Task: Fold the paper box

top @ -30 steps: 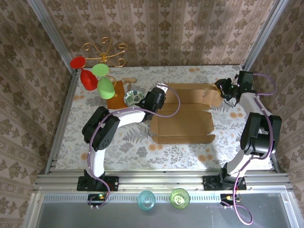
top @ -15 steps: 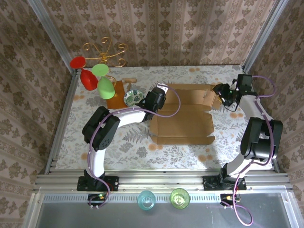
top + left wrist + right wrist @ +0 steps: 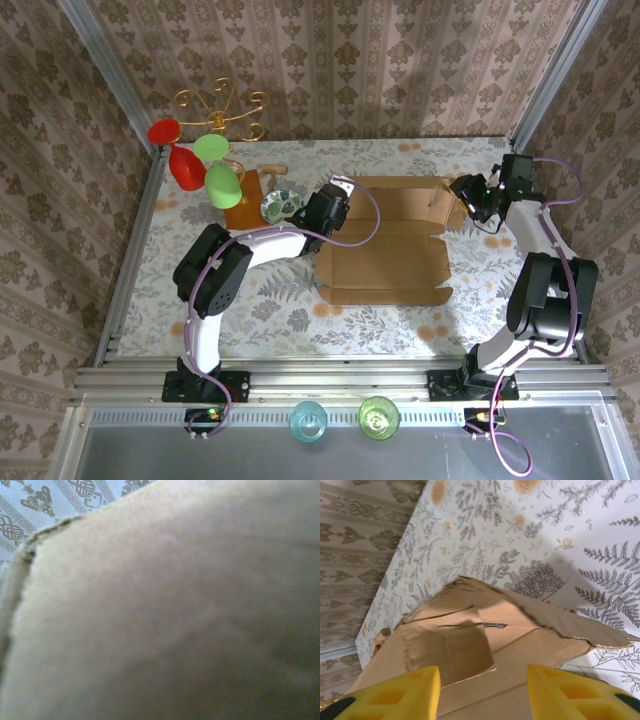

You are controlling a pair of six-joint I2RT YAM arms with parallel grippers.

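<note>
The brown cardboard paper box (image 3: 385,250) lies open in the middle of the table, its back wall and side flaps raised. My left gripper (image 3: 330,212) presses against the box's back left corner. In the left wrist view blurred cardboard (image 3: 170,610) sits right up against the lens and hides the fingers. My right gripper (image 3: 470,195) hovers at the box's back right flap (image 3: 448,203). In the right wrist view that gripper (image 3: 482,672) is open, its yellow fingers (image 3: 400,692) wide apart over the torn-edged flap (image 3: 520,630).
An orange-brown wooden board (image 3: 243,208) and a small patterned bowl (image 3: 282,205) sit just left of the box. Behind them stands a gold stand with red and green cups (image 3: 205,155). Two glasses (image 3: 308,420) stand on the near rail. Patterned walls enclose the table.
The right gripper has moved in slightly toward the box's right flap, which now stands a bit steeper. The left arm has not moved.
</note>
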